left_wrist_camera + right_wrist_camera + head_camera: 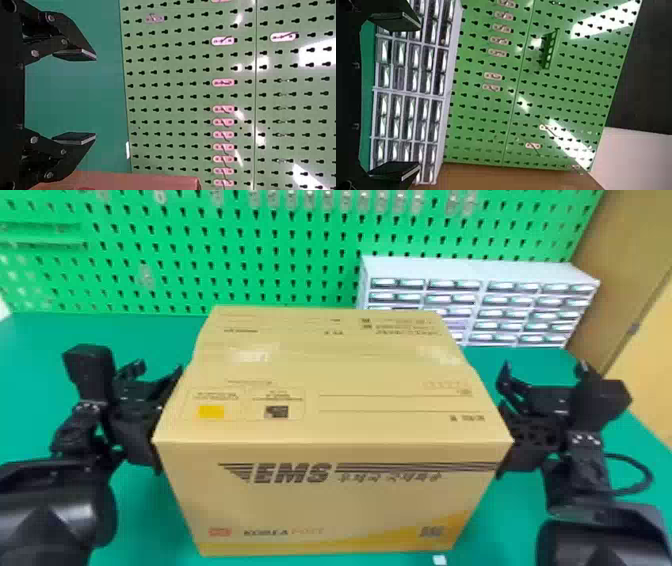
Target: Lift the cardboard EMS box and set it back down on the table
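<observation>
one sharp-edged cardboard box between left gripper and right gripper.

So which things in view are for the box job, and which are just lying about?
For the job:
- EMS box
- green table
- left pincer, open, at the box's left side
- right pincer, open, at its right

Just there:
- drawer cabinet, back right
- green pegboard, behind
- small white scrap, near edge
</observation>
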You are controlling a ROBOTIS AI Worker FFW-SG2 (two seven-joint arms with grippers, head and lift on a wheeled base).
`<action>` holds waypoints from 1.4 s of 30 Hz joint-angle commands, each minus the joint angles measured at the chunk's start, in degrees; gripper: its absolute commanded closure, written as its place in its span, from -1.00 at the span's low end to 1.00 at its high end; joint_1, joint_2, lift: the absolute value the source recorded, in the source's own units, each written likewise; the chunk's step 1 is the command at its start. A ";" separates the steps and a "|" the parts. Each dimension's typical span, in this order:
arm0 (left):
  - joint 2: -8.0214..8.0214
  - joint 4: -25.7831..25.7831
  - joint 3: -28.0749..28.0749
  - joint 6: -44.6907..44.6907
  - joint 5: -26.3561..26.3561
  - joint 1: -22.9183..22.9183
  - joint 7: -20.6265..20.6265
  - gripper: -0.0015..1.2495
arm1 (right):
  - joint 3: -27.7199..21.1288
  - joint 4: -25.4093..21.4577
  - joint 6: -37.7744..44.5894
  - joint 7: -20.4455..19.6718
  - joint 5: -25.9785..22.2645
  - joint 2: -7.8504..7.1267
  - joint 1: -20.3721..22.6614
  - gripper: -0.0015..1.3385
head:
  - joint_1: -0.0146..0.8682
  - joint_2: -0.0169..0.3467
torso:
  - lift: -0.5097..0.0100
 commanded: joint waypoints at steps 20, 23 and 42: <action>0.00 -0.17 0.17 -0.03 1.88 1.38 -0.01 -0.15 | -0.81 -1.16 -0.71 -1.14 -0.99 0.15 2.69 -0.88 | 0.57 -0.98 | 0.58; 0.00 -0.17 0.08 -0.03 2.14 1.38 -0.01 -0.15 | -0.90 -1.16 -0.71 -1.14 -0.90 0.32 2.87 -0.88 | 0.57 -0.98 | 0.58; 0.00 -0.35 0.96 -0.12 2.32 1.47 -0.01 -0.15 | -1.16 -1.16 -0.71 -1.14 -0.37 0.50 3.13 -0.88 | 0.57 -0.98 | 0.58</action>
